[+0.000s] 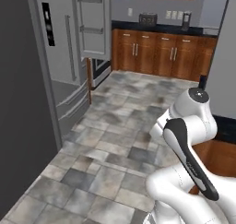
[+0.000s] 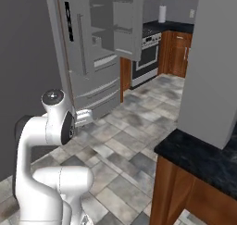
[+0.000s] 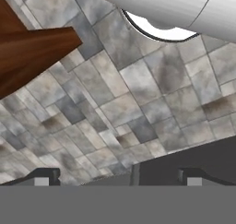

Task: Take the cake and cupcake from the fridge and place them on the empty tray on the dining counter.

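Observation:
The tall grey fridge (image 1: 64, 57) stands at the left with its black display panel, and its right upper door (image 1: 94, 22) is swung open, showing door shelves. From the other side the fridge (image 2: 88, 57) sits past my folded white arm. The dining counter's black marbled top (image 2: 199, 159) on a brown base juts in at the lower right. My gripper (image 3: 119, 177) is open, its fingertips (image 3: 46, 174) wide apart with nothing between them, pointing down at the tiled floor beside a brown wooden panel (image 3: 32, 57). The cake, cupcake and tray are out of view.
Brown wall cabinets (image 1: 156, 52) with a dark counter and a toaster (image 1: 147, 19) line the back. A stove (image 2: 147, 53) stands beside the fridge. Grey floor tiles (image 1: 106, 144) stretch between fridge and counter. A grey wall block (image 2: 210, 66) rises above the dining counter.

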### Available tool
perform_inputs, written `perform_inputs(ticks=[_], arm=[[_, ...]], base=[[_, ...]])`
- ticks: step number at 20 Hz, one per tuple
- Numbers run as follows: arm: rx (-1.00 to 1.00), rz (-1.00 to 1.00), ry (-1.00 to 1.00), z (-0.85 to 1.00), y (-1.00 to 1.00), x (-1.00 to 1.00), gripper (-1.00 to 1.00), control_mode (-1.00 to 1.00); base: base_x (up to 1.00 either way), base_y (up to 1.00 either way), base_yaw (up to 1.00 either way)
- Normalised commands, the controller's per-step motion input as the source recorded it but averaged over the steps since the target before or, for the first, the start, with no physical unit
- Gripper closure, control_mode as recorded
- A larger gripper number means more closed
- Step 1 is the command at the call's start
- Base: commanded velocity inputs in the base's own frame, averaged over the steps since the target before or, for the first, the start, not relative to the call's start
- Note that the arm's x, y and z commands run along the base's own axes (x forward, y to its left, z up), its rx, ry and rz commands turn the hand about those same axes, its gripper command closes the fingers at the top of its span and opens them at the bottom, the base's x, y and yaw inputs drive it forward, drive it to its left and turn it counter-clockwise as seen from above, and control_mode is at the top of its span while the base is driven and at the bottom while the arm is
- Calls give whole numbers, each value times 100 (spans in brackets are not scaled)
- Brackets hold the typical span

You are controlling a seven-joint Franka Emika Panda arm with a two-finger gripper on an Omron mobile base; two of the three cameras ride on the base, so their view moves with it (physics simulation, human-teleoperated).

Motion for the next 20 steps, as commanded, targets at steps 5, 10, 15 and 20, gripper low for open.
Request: perform_inputs(ticks=[5, 10, 15, 20], arm=[[0, 0, 0, 0, 0, 0, -100, 100], [0, 0, 0, 0, 0, 0, -100, 100], [0, 0, 0, 0, 0, 0, -100, 100], [0, 0, 0, 0, 0, 0, -100, 100]], base=[[64, 20, -23], [69, 8, -20], [71, 2, -16], [71, 1, -12]])
